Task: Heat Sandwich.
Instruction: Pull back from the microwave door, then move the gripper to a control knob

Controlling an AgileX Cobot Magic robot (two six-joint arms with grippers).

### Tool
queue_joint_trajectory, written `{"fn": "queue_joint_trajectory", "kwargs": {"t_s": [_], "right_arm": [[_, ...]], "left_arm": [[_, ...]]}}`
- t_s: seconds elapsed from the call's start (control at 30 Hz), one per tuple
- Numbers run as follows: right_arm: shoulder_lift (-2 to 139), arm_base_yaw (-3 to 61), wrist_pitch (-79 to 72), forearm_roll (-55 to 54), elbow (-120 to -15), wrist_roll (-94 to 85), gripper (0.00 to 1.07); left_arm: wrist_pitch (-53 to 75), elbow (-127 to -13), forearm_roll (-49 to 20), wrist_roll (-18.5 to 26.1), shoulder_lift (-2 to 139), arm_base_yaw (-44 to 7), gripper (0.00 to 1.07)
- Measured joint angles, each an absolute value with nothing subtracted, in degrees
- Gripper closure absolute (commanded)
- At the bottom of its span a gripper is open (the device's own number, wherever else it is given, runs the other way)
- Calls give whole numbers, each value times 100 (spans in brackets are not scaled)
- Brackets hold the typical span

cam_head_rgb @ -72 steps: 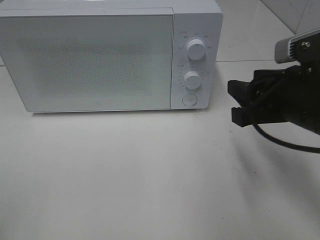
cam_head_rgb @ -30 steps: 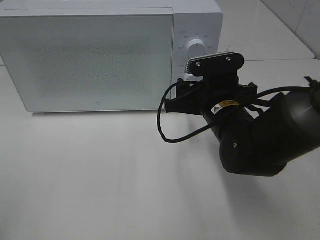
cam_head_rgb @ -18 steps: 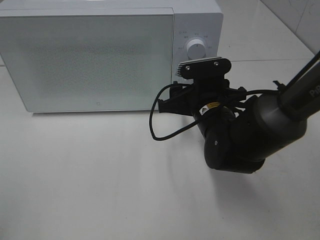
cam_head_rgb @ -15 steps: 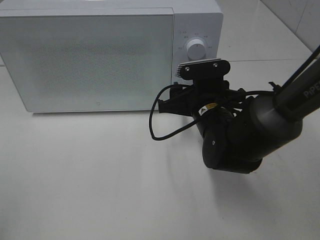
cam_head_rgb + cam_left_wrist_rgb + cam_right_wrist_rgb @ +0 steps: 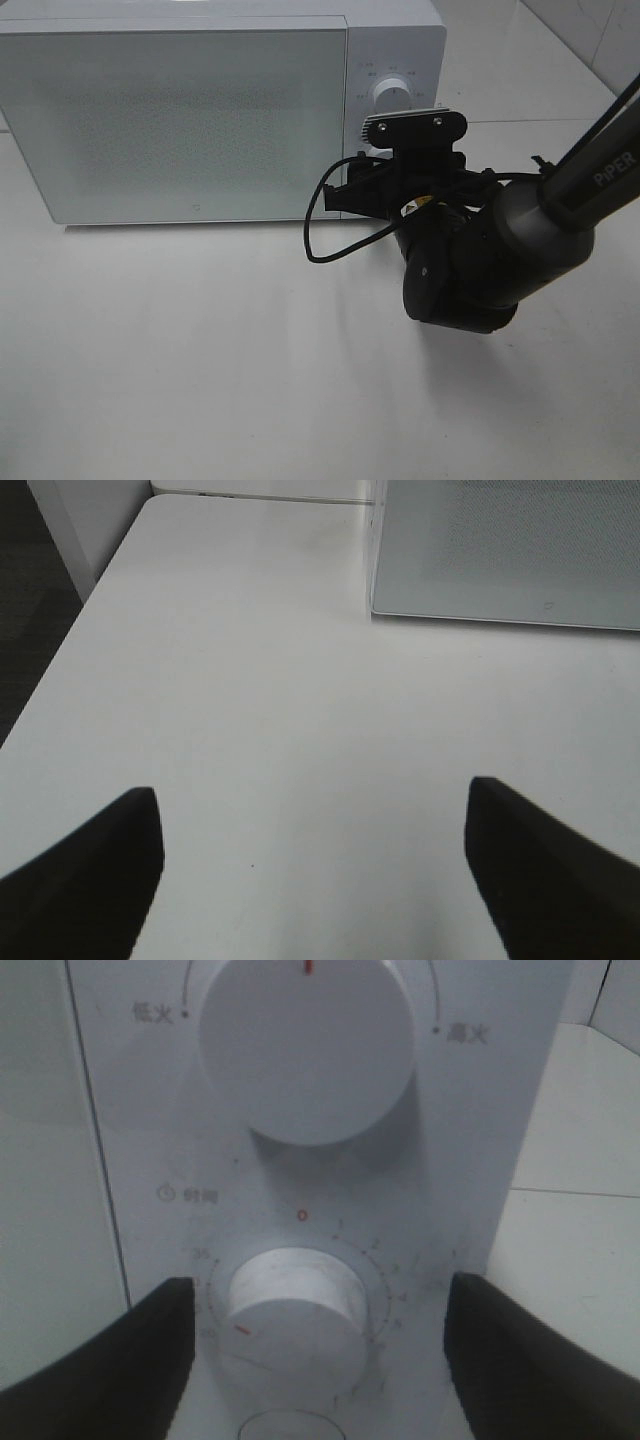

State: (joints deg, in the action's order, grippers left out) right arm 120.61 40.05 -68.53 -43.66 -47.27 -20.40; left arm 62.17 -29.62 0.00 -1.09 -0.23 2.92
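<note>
**White box-shaped microwave (image 5: 220, 110) shut, sandwich out of sight**

From where I stood, the sandwich could not be seen anywhere: not on the pale tabletop (image 5: 250, 680) in front of the microwave, and not in either wrist camera's view. The microwave's frosted, speckled door (image 5: 120, 150) was closed flat. Whether the food already sat behind it I could not tell, though I judged that likely.

The black right gripper (image 5: 310, 1350) was up against the microwave's control panel, at the end away from the door. Its two fingers stood spread wide, one on each side of the small round white timer knob (image 5: 295, 1315). They held nothing, and I saw no contact with the knob. That knob's red mark pointed toward the door side, well off the red zero at the top of its dial. The larger white power knob (image 5: 305, 1045) sat just above it, its red mark pointing straight up. A round white button (image 5: 290, 1428) peeked in just below.

The black left gripper (image 5: 310, 870) hung over bare tabletop in front of the microwave's far corner, fingers wide apart and empty.

By my reckoning the loading was probably done and the setting of the timer was the step in hand. Waiting out the heating and fetching the sandwich back looked yet to come.
</note>
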Motion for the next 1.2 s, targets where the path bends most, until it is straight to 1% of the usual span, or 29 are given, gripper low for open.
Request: {"fn": "queue_joint_trajectory", "kwargs": {"t_s": [0.2,0.27,0.3,0.33,0.37,0.4,0.43,0.47,0.5,0.53,0.57,0.6,0.63,0.67,0.7,0.73,1.0,1.13,1.2], "right_arm": [[12227,4005,-6858,-4320,-4859,-2040,40],[12284,4005,-6853,-4320,-4882,-2040,42],[12301,4005,-6847,-4320,-4893,-2040,47],[12301,4005,-6847,-4320,-4893,-2040,50],[12301,4005,-6847,-4320,-4893,-2040,50],[12301,4005,-6853,-4320,-4893,-2040,53],[12301,4005,-6870,-4326,-4893,-2040,62],[12301,4005,-6870,-4320,-4893,-2040,67],[12301,4005,-6870,-4320,-4893,-2040,67],[12301,4005,-6875,-4320,-4893,-2040,72],[12301,4005,-6898,-4320,-4893,-2040,79],[12301,4005,-6904,-4320,-4893,-2040,92],[12301,4005,-6904,-4320,-4893,-2040,99],[12301,4005,-6904,-4320,-4893,-2040,99],[12301,4005,-6904,-4320,-4893,-2040,106],[12301,4005,-6904,-4320,-4893,-2028,107],[12301,4005,-6904,-4309,-4893,-1730,107],[12301,4005,-6904,-4291,-4893,-1112,107],[12301,4005,-6904,-4274,-4893,-281,107]], "left_arm": [[6217,-2962,0,-109,-23,292,28],[6217,-2962,0,-109,-23,292,28],[6217,-2962,0,-109,-23,292,28],[6217,-2962,0,-109,-23,292,28],[6217,-2962,0,-109,-23,292,28],[6217,-2962,0,-109,-23,292,28],[6217,-2962,0,-109,-23,292,28],[6217,-2962,0,-109,-23,292,28],[6217,-2962,0,-109,-23,292,28],[6217,-2962,0,-109,-23,292,28],[6217,-2962,0,-109,-23,292,28],[6217,-2962,0,-109,-23,292,28],[6217,-2962,0,-109,-23,292,28],[6217,-2962,0,-109,-23,292,28],[6217,-2962,0,-109,-23,292,28],[6217,-2962,0,-109,-23,292,28],[6217,-2962,0,-109,-23,292,28],[6217,-2962,0,-109,-23,292,28],[6217,-2962,0,-109,-23,292,28]]}}
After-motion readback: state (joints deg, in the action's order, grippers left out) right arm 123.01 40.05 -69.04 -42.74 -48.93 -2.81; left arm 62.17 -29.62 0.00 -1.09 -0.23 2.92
